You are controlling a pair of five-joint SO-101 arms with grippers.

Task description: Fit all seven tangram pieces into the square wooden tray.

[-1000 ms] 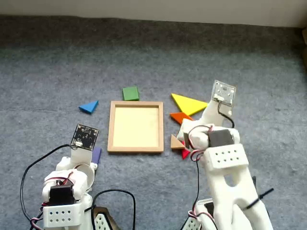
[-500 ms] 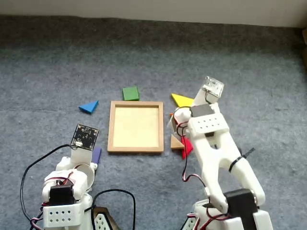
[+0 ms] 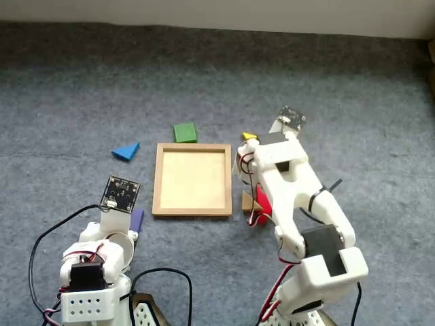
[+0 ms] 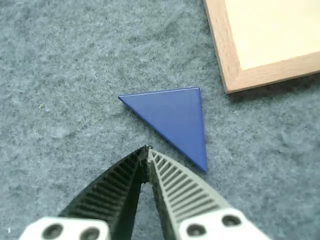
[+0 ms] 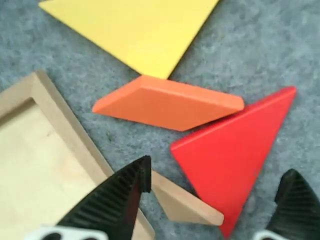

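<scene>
— What is the overhead camera showing you?

— The tray [image 3: 158,178] is lying square on the grey carpet [image 3: 81,88]. The green square [image 3: 184,132] is sitting just past its far rim, and the light blue triangle [image 3: 126,151] is lying off its far left corner. My right arm [image 3: 292,183] is stretching along the tray's right side, and 1 tip of the yellow triangle [image 3: 249,136] is peeking out beside it.

— And your left wrist?

— My left pincer [image 4: 147,150] is pressed together, tip to tip, just short of the dark blue triangle [image 4: 175,117]. That triangle's long edge is facing my tips. Its square corner is pointing toward the tray's corner, a little apart from it.

— Your right wrist?

— My right pincer [image 5: 216,172] is spread wide apart, hovering over the red triangle [image 5: 235,155]. The orange parallelogram [image 5: 167,107] is lying with its long axis running from the tray's side toward the red triangle, 1 end touching it. The yellow triangle is aiming 1 corner at the parallelogram. The tan triangle [image 5: 182,202] is lying between the tray's rim and the red triangle.
</scene>
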